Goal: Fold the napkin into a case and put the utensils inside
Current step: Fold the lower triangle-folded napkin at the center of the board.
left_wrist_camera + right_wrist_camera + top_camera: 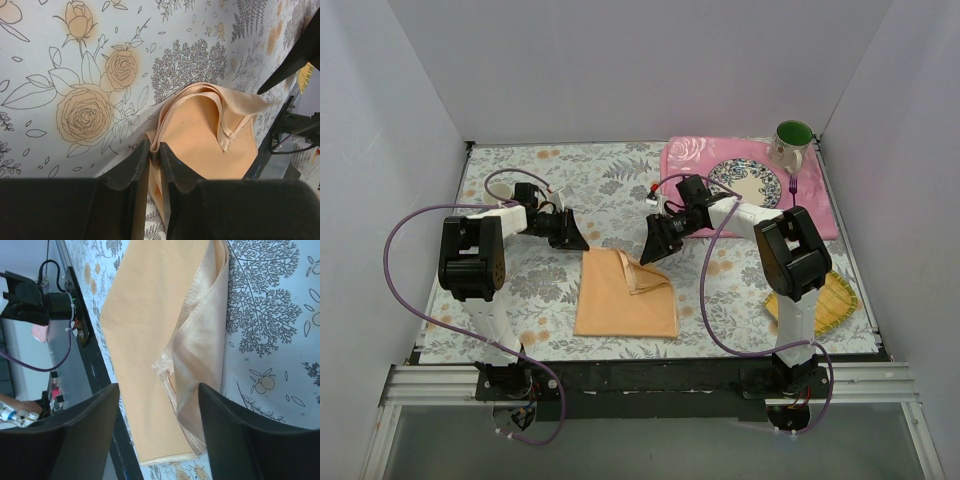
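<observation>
The peach-orange napkin (625, 297) lies folded in a rough rectangle on the floral tabletop, with a loose triangular flap (645, 275) turned over its top right. My left gripper (574, 240) is shut on the napkin's top-left corner; in the left wrist view the cloth (200, 130) is pinched between the jaws (155, 150). My right gripper (655, 250) hovers open at the napkin's top-right corner. In the right wrist view its jaws (160, 400) straddle the flap's hemmed edge (190, 355). A purple fork (793, 189) lies right of the plate. A case is not in view.
A pink floral placemat (685, 165) at the back right carries a patterned plate (745, 182). A green mug (792, 142) stands on the placemat's back right corner. A yellow woven mat (838, 300) lies beside the right arm's base. White walls enclose the table.
</observation>
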